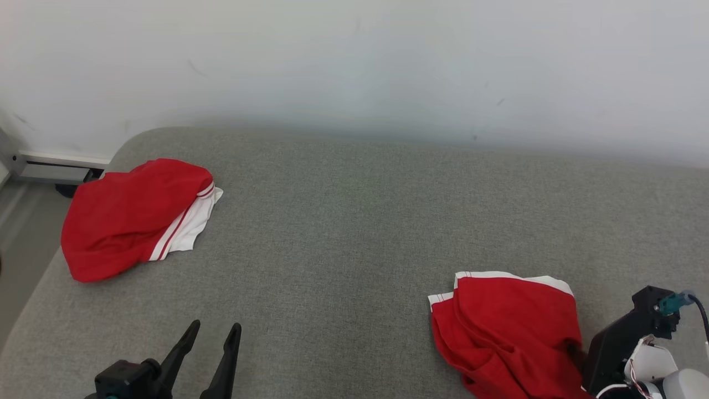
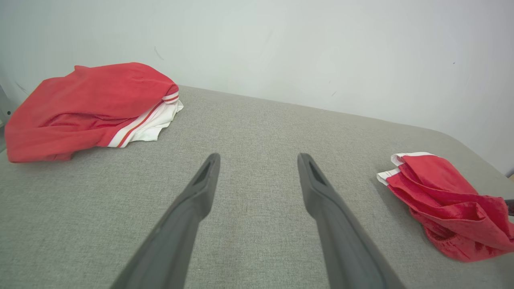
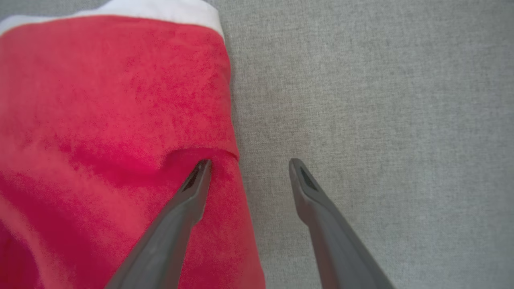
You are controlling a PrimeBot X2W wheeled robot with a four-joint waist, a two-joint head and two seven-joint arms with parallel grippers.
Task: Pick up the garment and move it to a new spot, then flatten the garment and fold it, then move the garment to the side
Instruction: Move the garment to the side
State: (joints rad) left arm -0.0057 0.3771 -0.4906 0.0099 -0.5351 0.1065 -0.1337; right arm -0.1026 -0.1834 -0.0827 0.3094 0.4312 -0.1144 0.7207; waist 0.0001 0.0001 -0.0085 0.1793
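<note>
A crumpled red garment with white trim (image 1: 504, 332) lies at the near right of the grey upholstered surface (image 1: 354, 221). My right gripper (image 3: 249, 164) stands open and points down at this garment's right edge: one finger is over the red cloth, the other over bare grey fabric. Nothing is held between them. In the head view its dark wrist housing (image 1: 626, 338) sits just right of the garment. A second red and white garment (image 1: 133, 216) is heaped at the far left. My left gripper (image 1: 213, 332) hovers open and empty at the near left, apart from both garments.
A pale wall (image 1: 354, 55) runs along the back of the surface. At the far left the surface's rounded edge drops to the floor (image 1: 22, 233), where a baseboard rail (image 1: 55, 169) sits. Bare grey fabric spans the stretch between the two garments.
</note>
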